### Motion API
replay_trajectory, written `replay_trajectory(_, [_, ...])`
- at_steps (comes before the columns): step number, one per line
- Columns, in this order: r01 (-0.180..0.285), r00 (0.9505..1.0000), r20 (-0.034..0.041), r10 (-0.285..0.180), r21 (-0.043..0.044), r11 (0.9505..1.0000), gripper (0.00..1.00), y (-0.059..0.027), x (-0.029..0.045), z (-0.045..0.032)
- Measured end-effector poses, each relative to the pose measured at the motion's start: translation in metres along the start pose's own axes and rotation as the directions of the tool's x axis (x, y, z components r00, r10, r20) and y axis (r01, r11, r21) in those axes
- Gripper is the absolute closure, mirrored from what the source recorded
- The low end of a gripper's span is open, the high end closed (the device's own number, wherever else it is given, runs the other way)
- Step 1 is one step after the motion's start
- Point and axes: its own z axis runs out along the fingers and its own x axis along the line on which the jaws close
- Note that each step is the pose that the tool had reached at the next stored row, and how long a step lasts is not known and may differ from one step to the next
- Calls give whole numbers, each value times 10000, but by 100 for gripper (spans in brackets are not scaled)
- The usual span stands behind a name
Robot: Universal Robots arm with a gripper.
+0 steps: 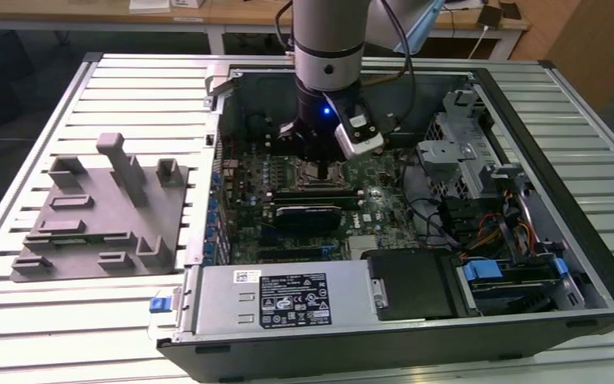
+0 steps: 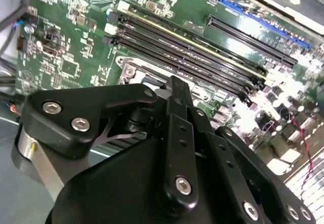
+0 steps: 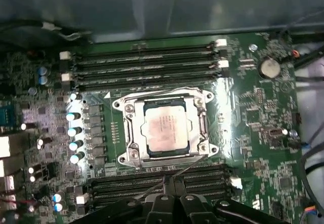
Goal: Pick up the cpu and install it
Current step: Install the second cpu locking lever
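Already the cpu (image 3: 165, 129) is sitting inside the socket frame (image 3: 164, 128) on the motherboard (image 3: 253, 133), its pale metal top facing up in the first wrist view, with the bracket lying around its edges. From where I'm standing it is looking like a light, stiff little plate, thin and smooth on top, so I'd guess it is slipping easily under a careless pinch. The underside and the socket contacts are probably the fragile part, so any hold is belonging on two opposite edges, kept level, never on the flat face.

Memory slots (image 3: 147, 64) are running in rows on both sides of the socket, leaving little room beside it.

The gripper (image 3: 169, 183) is hanging just above the board, close to the socket's near side, and is carrying nothing. In the first wrist view its fingertips are coming together in a narrow point, so the jaws are looking pressed together or nearly so.

In the exterior view the arm (image 1: 326, 48) is reaching straight down into the open computer case (image 1: 595, 272), which is lying on the slatted table (image 1: 29, 320). A grey tray (image 1: 105, 216) of fixtures is resting well apart on the exterior view's left.
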Motion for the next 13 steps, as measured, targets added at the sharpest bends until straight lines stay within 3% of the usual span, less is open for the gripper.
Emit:
replay_trajectory(5, [341, 9994, -8, -341, -67, 9994, 89, -7, 55, 45])
replay_trajectory(13, [393, 9992, -10, -393, -87, 9992, 89, -23, 166, 77])
